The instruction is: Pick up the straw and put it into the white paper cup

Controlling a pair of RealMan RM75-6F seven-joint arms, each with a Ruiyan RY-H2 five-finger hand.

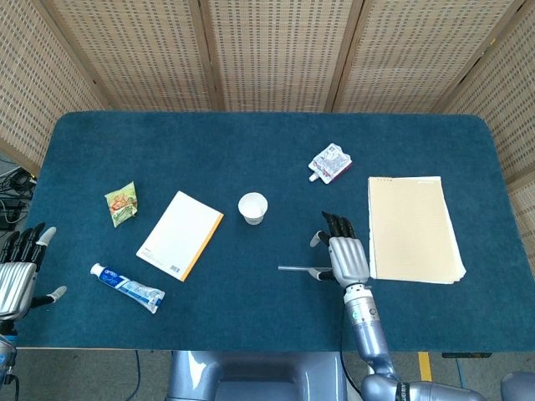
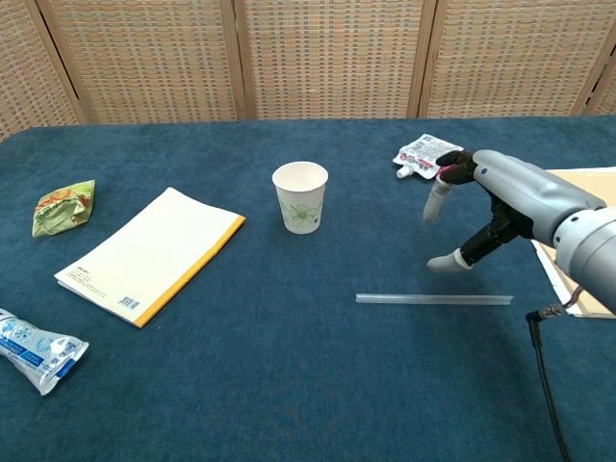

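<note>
While my right hand (image 1: 347, 257) hangs over the table with fingers spread and nothing in them, I log the scene as follows. Straw (image 2: 434, 299): clear, thin, lying flat on the blue cloth (image 1: 251, 150), its right part under my hand in the head view; chest view shows the hand above it, not touching. White paper cup (image 2: 300, 196): upright, mouth open, well apart from the straw, up and to the left. Left hand (image 1: 18, 271): open, parked at the table's near left edge. Risks, as I judge them: a straw this flat could roll away or slip out of a fingertip pinch; the light cup could tip if the straw catches its rim. Notepad (image 1: 413, 227) lies just right of my hand.
</note>
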